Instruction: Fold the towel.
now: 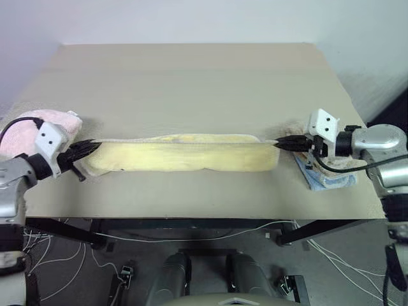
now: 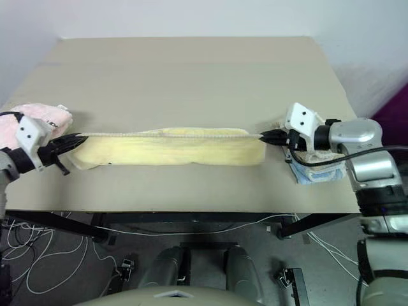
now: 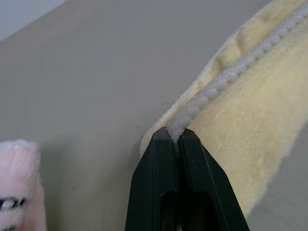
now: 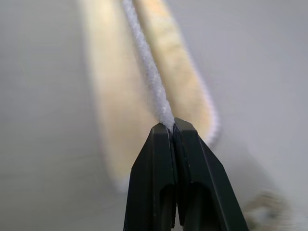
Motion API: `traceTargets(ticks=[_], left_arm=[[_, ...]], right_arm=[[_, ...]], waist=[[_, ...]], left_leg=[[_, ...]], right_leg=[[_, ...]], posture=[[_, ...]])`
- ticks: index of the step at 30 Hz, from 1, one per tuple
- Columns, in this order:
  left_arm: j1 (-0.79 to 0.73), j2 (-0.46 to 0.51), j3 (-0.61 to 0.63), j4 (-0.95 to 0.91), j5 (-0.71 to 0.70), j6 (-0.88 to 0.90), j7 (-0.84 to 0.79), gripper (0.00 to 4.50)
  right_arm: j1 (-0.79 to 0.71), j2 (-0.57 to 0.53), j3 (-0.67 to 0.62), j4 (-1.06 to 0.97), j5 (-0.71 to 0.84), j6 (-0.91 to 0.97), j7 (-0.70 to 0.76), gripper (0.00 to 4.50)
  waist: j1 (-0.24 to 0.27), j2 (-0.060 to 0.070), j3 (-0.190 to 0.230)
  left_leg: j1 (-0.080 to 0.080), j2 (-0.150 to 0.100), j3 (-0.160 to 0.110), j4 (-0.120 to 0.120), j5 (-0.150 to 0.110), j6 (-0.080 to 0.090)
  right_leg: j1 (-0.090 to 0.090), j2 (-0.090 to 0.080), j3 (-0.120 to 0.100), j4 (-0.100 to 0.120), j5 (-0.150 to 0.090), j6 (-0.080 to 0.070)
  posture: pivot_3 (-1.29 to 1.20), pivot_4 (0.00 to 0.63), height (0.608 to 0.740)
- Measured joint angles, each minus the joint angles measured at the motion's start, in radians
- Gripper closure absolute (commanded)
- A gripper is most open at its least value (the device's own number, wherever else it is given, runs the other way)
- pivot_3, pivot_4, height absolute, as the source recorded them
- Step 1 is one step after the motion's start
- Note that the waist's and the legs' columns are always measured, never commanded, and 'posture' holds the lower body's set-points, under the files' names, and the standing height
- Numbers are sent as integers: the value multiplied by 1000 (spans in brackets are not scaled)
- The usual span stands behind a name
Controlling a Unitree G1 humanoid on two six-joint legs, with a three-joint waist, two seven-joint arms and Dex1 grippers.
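- Two end effectors hold one towel between them, stretched across the near part of the tan surface (image 1: 191,76).
- At the far left, a pink fluffy towel (image 1: 32,127) with black print sits at the surface's left edge, just behind the left arm and apart from the work.
- The left end effector (image 1: 89,148) has its black fingers pressed together on the whitish stitched edge of the towel; the left wrist view shows the cord-like hem coming straight out from between the tips (image 3: 173,137).
- The towel (image 1: 185,156), pale yellow and ribbed, runs as a long band from left to right. Its top edge is pulled into a taut line between the two grips, while the body hangs below that line and rests on the surface, with a fold bulging along the middle.
- The right end effector (image 1: 284,144) is likewise clamped shut on the hem at the opposite end; the right wrist view shows the white cord leaving its tips with yellow cloth to either side.
- Beyond it, at the right edge, a small folded stack of beige and blue cloth (image 1: 328,178) lies under the right wrist.
- Judged step: a lengthwise fold is in hand, with the edge lifted and tensioned.
- Judged next move: both arms should carry the held edge together, keeping tension even, lay it over the opposite long edge so the hems line up, then release. Uneven travel would skew the fold.
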Motion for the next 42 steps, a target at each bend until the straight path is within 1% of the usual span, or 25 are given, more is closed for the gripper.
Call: traceTargets(ticks=[3, 6, 9, 14, 15, 17, 18, 24, 26, 28, 29, 30, 34, 35, 37, 40, 42], left_arm=[[-81, -28, -51, 111, 61, -62, 42, 4500], [-141, -48, -92, 205, 115, -126, 76, 4500], [-176, -61, -126, 284, 156, -172, 98, 4500], [-210, -69, -159, 369, 190, -207, 108, 4500], [-211, -69, -162, 376, 193, -211, 110, 4273], [-211, -69, -165, 394, 203, -216, 114, 3848], [-212, -69, -165, 406, 203, -216, 121, 3522], [-214, -69, -160, 424, 201, -213, 140, 1463], [-220, -69, -147, 432, 198, -210, 169, 774], [-233, -69, -124, 440, 193, -205, 207, 108], [-237, -69, -113, 439, 183, -202, 216, 0], [-237, -69, -102, 431, 175, -197, 219, 0], [-180, -62, -63, 364, 155, -196, 238, 0], [-157, -59, -48, 341, 152, -195, 248, 0], [-138, -55, -28, 317, 136, -192, 260, 0], [-123, -44, -5, 261, 118, -186, 265, 0], [-114, -36, 5, 195, 90, -178, 238, 0]], right_arm=[[-83, 57, 31, 141, -64, -65, -40, 4478], [-136, 91, 55, 263, -118, -128, -64, 4478], [-172, 117, 69, 362, -157, -181, -78, 4478], [-203, 143, 81, 460, -197, -252, -99, 4478], [-204, 146, 81, 466, -198, -257, -101, 4497], [-206, 155, 81, 483, -200, -268, -105, 4046], [-206, 156, 81, 486, -205, -272, -110, 3858], [-213, 159, 73, 496, -204, -271, -123, 1884], [-213, 159, 62, 488, -203, -267, -135, 1182], [-211, 154, 45, 456, -196, -259, -144, 506], [-205, 149, 32, 427, -192, -254, -151, 151], [-191, 144, 17, 385, -182, -242, -161, 34], [-83, 120, -66, 161, -116, -124, -203, 34], [-27, 118, -102, 59, -74, -53, -216, 34], [48, 118, -140, -72, -14, 57, -235, 34], [171, 138, -206, -298, 130, 288, -289, 34], [251, 188, -265, -441, 285, 502, -357, 34]], waist=[[-1, 0, 0], [-1, 0, 0], [-1, 0, 0], [-3, 0, 0], [-3, 0, 0], [-3, 0, 0], [-4, 0, 0], [-2, 0, 0], [-3, 0, 0], [-3, 0, 0], [-3, 0, 0], [-3, 0, 0], [-1, 0, 0], [0, 0, 0], [1, 0, 0], [3, -2, -1], [3, -2, -1]], left_leg=[[0, 0, 1, 0, 0, 0], [0, -1, 2, 0, 0, 0], [0, -1, 2, 0, 0, 0], [0, -1, 2, 0, 0, 0], [0, -1, 2, 0, 0, 0], [0, -1, 2, 0, 0, 0], [0, -1, 2, 0, 0, 0], [0, -1, 2, 1, 0, 0], [0, -1, 2, 1, 0, 0], [0, -1, 2, 1, 0, 0], [0, -1, 2, 1, 0, 0], [0, -1, 2, 1, 0, 0], [-1, -1, 1, 1, 0, 0], [-1, 0, 1, 0, 0, 0], [-1, 0, 1, 1, 0, 0], [-1, 0, -1, 1, 0, 0], [-1, 0, -1, 1, 0, 0]], right_leg=[[-1, 1, 0, 1, 0, 0], [-1, 1, 0, 1, 0, 0], [-1, 1, 0, 1, 0, 0], [-1, 2, 1, 2, 0, 0], [-1, 2, 1, 2, 0, 0], [-1, 2, 1, 2, 0, 0], [-2, 2, 1, 3, 0, 0], [-2, 2, 1, 3, 0, 0], [-2, 1, 1, 3, 0, 0], [-2, 2, 1, 4, 0, 0], [-2, 1, 1, 4, 0, 0], [-2, 1, 1, 4, 0, 0], [-2, 0, 1, 4, 0, 0], [-2, 0, 1, 4, 0, 0], [-2, 0, 1, 4, 0, 0], [-1, 0, 1, 4, 0, 0], [-1, -1, 1, 4, 0, 0]], posture=[[0, 150, 740], [0, 150, 740], [0, 150, 740], [0, 150, 740], [0, 150, 740], [0, 150, 740], [0, 150, 740], [0, 150, 740], [0, 150, 740], [0, 150, 740], [0, 150, 740], [0, 150, 740], [0, 150, 740], [0, 150, 740], [0, 150, 740], [0, 150, 740], [0, 150, 740]])
